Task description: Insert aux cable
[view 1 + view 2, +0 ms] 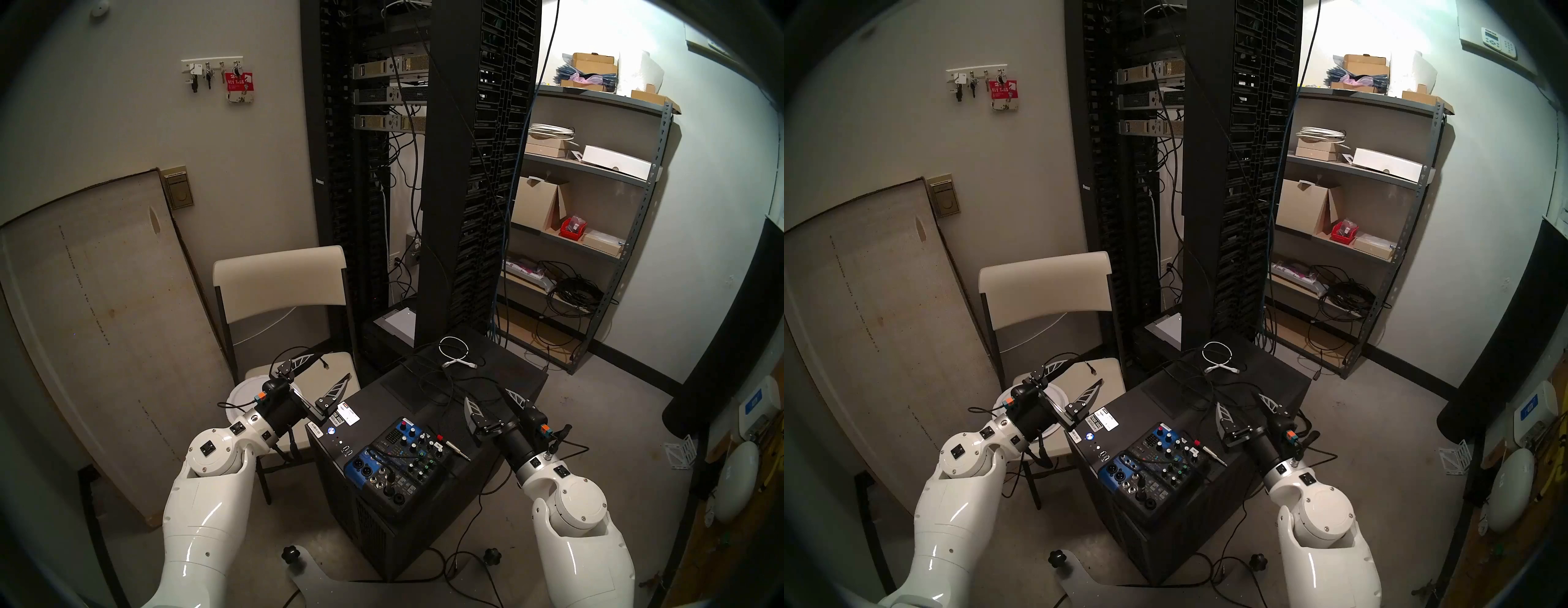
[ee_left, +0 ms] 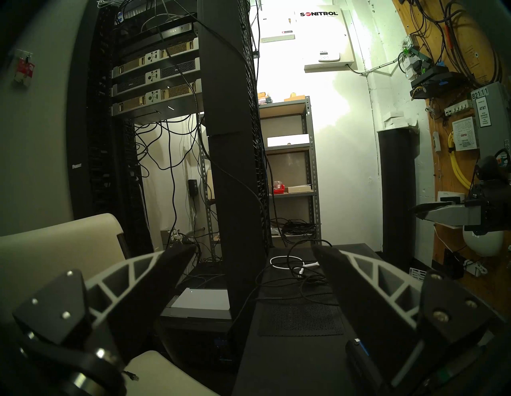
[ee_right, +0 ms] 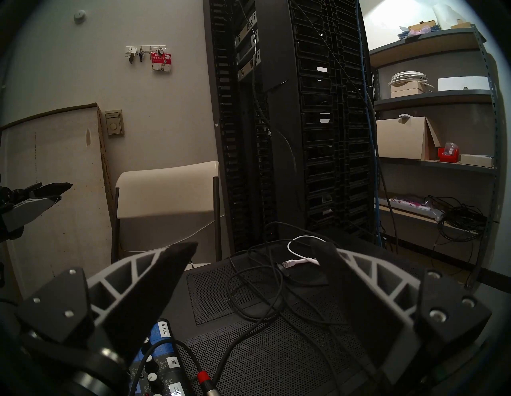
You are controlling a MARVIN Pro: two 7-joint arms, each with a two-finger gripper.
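Two arms hanging out on either side of a black computer tower [image 1: 488,407], both empty-handed. Left gripper [image 1: 335,367] hovering over the seat of a cream folding chair [image 1: 280,280], jaws spread wide, gripping nothing. Right gripper [image 1: 488,397] floating above the right side of the tower top, jaws likewise spread wide, nothing between them either. Small blue-and-black audio mixer [image 1: 399,460] sitting at the near end of the tower, knobs everywhere. Aux cable [image 1: 456,449] lying right beside the mixer's right edge, silver plug with the red band resting on the tower top, tip pointing near and right, black lead curving left over the mixer, a loose tangle of other black cables [image 1: 428,382] toward the far end. Also showing up at the bottom of the right wrist view, red band [image 3: 202,376] just beside the mixer labels, well below the open fingers. Short white cable [image 1: 456,350] coiling at the far end of the tower, well apart from the plug. White round plate-looking thing [image 1: 246,392] sitting on the chair seat under the left wrist, hard to tell exactly what. Tall black server rack [image 1: 479,170] standing behind everything, grey metal shelves [image 1: 594,204] with boxes off to the far right, big board [image 1: 93,318] leaning on the left wall, keys [image 1: 212,74] hanging on hooks up high.
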